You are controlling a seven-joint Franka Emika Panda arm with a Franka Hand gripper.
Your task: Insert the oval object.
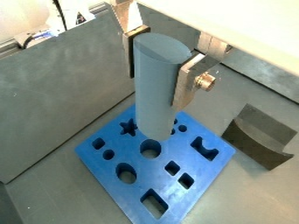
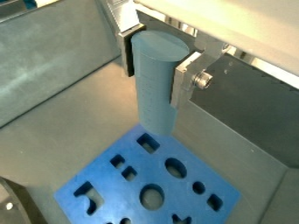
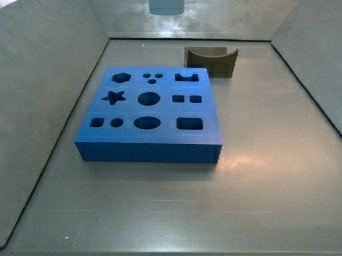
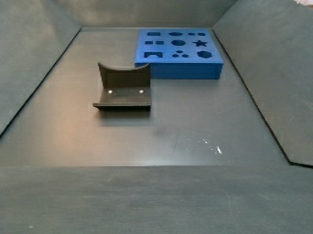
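My gripper (image 1: 160,66) is shut on the oval object (image 1: 156,96), a pale grey-blue peg held upright between the silver fingers (image 1: 187,80). Both wrist views show this, and the gripper (image 2: 158,66) grips the peg (image 2: 156,96) near its upper end. The peg hangs above the blue block (image 1: 117,149) with shaped holes, apart from it. In a side view only the peg's lower end (image 3: 163,5) shows at the frame's top edge, beyond the block (image 3: 147,152). An oval hole (image 3: 147,124) lies in the block's near row.
A brown-olive block with a curved notch (image 3: 210,60) stands beside the blue block (image 4: 178,72); it also shows in other views (image 4: 123,87) (image 1: 263,136). Grey walls enclose the floor on the sides.
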